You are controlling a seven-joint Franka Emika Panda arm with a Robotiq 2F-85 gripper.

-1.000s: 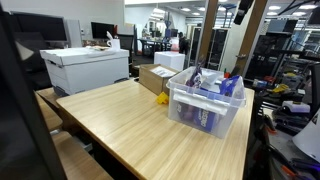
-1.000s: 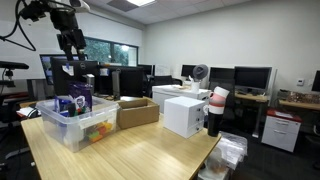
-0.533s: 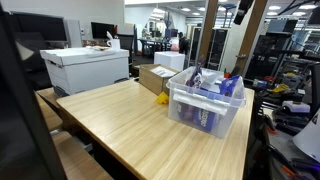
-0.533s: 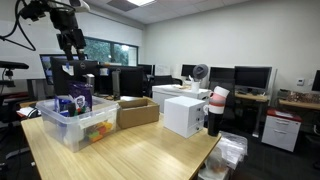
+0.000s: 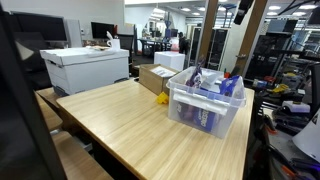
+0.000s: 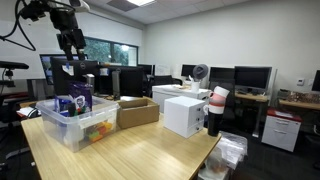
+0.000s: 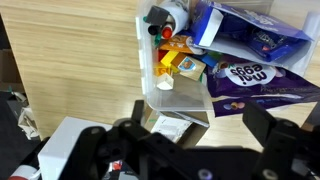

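Wrist view looks straight down into the bin point(image 7: 143, 70), whose walls keep the snacks heaped, a purple bag point(image 7: 255, 80) standing up above the rim. The gripper point(image 7: 200, 140) hangs well above the bin, jaws spread wide and empty. A cardboard box point(image 6: 138, 112) sits beside the bin.
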